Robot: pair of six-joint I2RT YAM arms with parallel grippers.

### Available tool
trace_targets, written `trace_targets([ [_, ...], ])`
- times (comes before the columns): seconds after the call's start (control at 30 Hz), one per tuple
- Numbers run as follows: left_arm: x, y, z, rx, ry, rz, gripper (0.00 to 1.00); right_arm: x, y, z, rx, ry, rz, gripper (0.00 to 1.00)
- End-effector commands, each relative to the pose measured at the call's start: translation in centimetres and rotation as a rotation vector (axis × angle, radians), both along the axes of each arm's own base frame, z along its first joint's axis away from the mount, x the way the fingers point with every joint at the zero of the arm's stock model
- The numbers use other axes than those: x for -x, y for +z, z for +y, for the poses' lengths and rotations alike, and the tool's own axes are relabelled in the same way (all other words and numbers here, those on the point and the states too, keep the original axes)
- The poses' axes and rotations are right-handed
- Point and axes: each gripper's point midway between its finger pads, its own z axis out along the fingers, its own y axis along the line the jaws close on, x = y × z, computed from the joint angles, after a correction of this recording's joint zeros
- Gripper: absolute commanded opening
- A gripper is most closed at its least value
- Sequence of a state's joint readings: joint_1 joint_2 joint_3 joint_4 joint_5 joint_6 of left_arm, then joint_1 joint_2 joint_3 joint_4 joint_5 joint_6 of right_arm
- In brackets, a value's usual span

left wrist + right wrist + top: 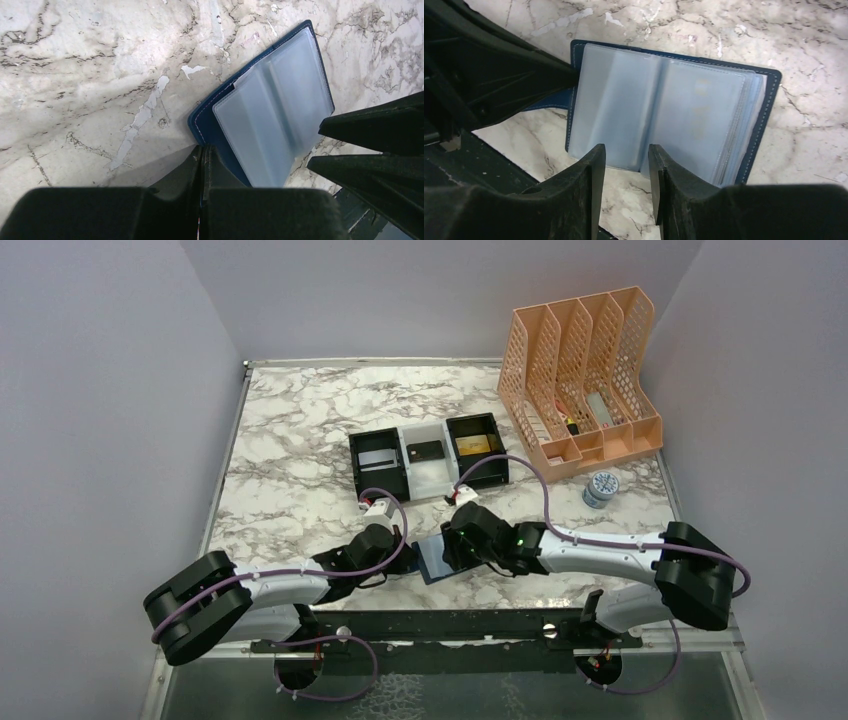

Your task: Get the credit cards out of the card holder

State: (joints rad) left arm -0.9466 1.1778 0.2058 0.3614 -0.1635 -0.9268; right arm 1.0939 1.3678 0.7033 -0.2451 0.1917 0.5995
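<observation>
The card holder [438, 558], a navy wallet, lies open on the marble between both arms, its pale blue-grey pockets [664, 110] facing up. My left gripper [204, 150] is shut on the card holder's [280, 115] near-left navy edge. My right gripper [624, 150] is open, its tips at the pockets' near edge by the middle fold, with nothing between them. The right gripper's fingers [370, 130] show at the right of the left wrist view. In the tray [432, 483] lie three credit cards: silver-grey [377, 458], dark [425, 451] and gold [473, 445].
A tall peach file rack [580, 380] stands at the back right, with a small round tin [600, 488] in front of it. The black-and-white tray sits just beyond the grippers. Grey walls close in the marble table on three sides.
</observation>
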Motion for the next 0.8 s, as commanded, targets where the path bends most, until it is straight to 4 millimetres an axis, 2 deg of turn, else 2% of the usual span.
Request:
trace_targets([
  [0.0,1.8,-2.7,1.6,-0.106,-0.033,0.075,0.0,1.0,1.0,1.8,-0.103,0.077,0.018,0.39],
  [0.1,1.8,-2.8,1.7,-0.109,-0.033,0.076,0.0,1.2,1.7,2.3,-0.126,0.102,0.02,0.41],
  [0.23,1.9,-2.7,1.6,-0.106,-0.039,0.075,0.0,-1.1,2.4,-0.6,-0.057,-0.054,-0.073,0.48],
  [0.27,1.8,-2.6,1.6,-0.104,-0.039,0.071,0.0,-1.0,1.8,-1.7,-0.048,-0.071,-0.059,0.57],
  [0.33,1.8,-2.5,1.5,-0.101,-0.043,0.07,0.0,-0.5,1.0,-1.9,-0.051,-0.071,-0.032,0.57],
  [0.47,1.9,-2.5,1.6,-0.106,-0.048,0.071,0.0,-1.0,-0.5,-3.0,-0.042,-0.121,-0.003,0.58],
  [0.77,1.9,-2.4,1.6,-0.11,-0.052,0.069,0.0,-1.2,-1.7,-3.0,-0.078,-0.095,0.059,0.57],
])
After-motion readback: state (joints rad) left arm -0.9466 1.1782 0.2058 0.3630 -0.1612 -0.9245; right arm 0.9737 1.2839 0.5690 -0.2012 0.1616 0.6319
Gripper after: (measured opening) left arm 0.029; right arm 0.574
